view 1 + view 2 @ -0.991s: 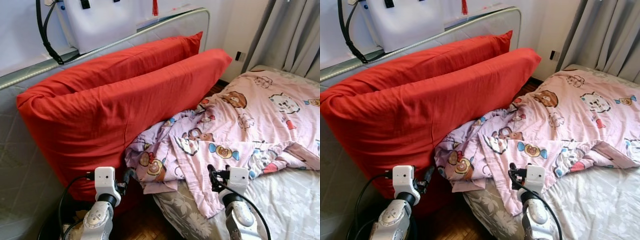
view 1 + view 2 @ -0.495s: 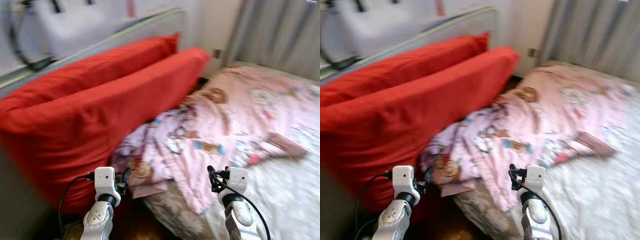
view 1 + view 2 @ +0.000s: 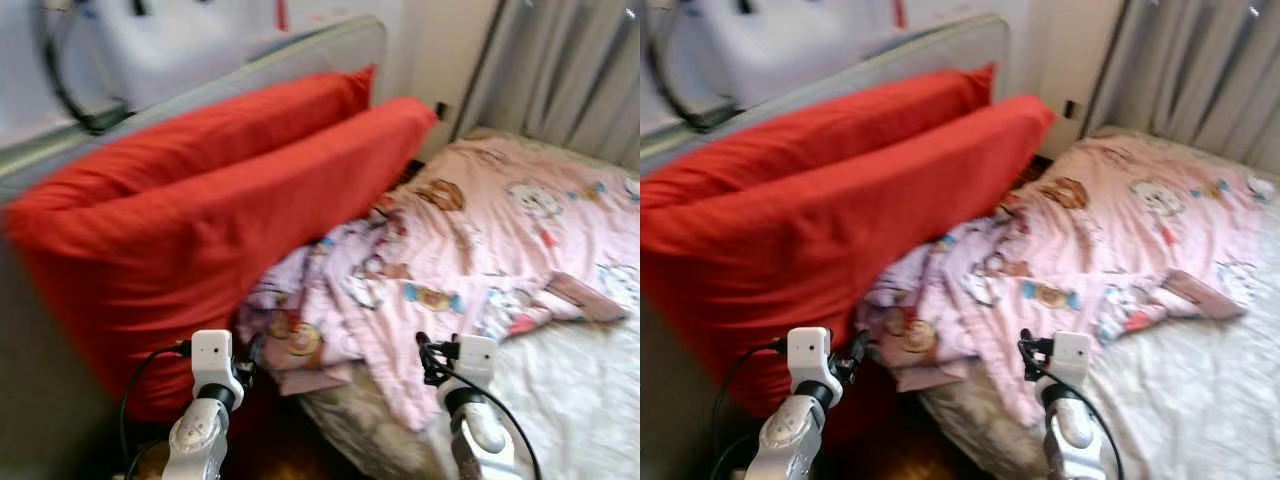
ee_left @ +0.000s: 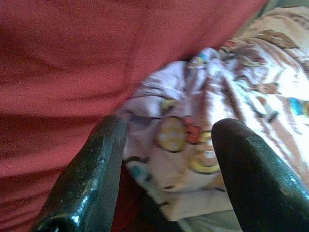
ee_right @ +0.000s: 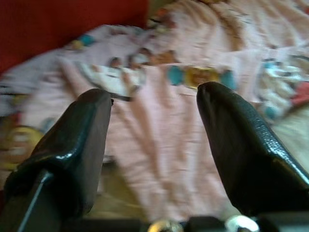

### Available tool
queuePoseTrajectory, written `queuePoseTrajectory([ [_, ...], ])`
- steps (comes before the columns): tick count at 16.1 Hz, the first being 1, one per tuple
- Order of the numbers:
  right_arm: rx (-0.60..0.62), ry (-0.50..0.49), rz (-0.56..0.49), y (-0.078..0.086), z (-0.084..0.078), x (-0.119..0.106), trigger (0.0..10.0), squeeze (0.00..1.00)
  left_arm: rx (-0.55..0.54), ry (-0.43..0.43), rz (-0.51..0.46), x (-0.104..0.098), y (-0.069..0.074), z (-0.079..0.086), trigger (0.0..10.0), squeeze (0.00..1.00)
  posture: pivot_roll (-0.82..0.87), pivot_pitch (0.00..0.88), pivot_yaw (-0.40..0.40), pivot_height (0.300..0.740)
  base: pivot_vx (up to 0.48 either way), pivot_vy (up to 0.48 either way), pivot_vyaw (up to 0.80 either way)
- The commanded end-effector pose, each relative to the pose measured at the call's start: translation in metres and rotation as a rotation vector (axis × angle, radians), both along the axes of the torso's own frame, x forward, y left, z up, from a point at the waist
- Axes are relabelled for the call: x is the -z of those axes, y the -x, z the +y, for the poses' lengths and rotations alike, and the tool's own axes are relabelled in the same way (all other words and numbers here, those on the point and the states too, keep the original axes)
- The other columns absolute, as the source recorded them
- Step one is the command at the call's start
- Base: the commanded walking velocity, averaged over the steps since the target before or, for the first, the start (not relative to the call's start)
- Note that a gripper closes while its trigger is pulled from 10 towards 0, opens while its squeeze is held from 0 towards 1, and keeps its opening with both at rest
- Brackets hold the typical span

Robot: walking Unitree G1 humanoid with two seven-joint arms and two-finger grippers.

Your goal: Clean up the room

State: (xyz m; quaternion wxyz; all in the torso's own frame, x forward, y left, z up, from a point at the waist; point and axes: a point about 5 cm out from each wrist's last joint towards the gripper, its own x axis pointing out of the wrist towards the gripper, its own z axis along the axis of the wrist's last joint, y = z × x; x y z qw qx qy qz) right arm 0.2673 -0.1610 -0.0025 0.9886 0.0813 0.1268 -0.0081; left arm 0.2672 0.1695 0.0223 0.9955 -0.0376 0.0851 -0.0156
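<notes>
One big cushion, folded double, stands on edge at left, leaning vs the headboard rail [image 3: 300, 50]. Bed [image 3: 580, 390] to the right w/ blanket [image 3: 470, 250] bunched on it, its near-left corner up against the cushion and hanging over the bed edge. Curtain [image 3: 560, 70] behind bed, far right. Bag [image 3: 170, 40] above rail, back left.
</notes>
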Motion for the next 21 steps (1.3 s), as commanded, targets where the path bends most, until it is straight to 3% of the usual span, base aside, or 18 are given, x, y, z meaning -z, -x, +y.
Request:
queuePoseTrajectory([
  [1, 0.002, 0.004, 0.005, 0.0007, -0.0019, 0.0002, 10.0, 0.00, -0.004, 0.010, -0.001, -0.0010, -0.0001, -0.0006, 10.0, 0.00, -0.02, 0.015, 0.017, 0.740, 0.000, 0.334, 0.00],
  [5, 0.007, 0.000, 0.008, 0.0005, -0.0013, 0.0002, 10.0, 0.00, -0.002, 0.008, -0.009, -0.0021, 0.0002, -0.0003, 10.0, 0.00, -0.02, 0.016, 0.018, 0.740, 0.000, 0.158, -0.40],
  [12, 0.009, -0.001, -0.003, -0.0008, -0.0006, -0.0018, 10.0, 0.00, 0.006, -0.005, -0.021, -0.0043, 0.0002, 0.0000, 10.0, 0.00, -0.02, 0.014, 0.020, 0.740, 0.000, 0.000, 0.00],
  [16, 0.007, -0.001, -0.003, -0.0012, -0.0002, -0.0019, 10.0, 0.00, 0.007, -0.020, -0.029, -0.0058, -0.0005, 0.0016, 10.0, 0.00, -0.02, 0.012, 0.022, 0.740, 0.000, -0.311, 0.00],
  [21, 0.004, -0.002, 0.000, -0.0012, 0.0000, -0.0014, 10.0, 0.00, -0.007, -0.006, -0.039, -0.0080, -0.0015, 0.0040, 10.0, 0.00, -0.02, 0.006, 0.029, 0.740, 0.000, 0.000, 0.00],
])
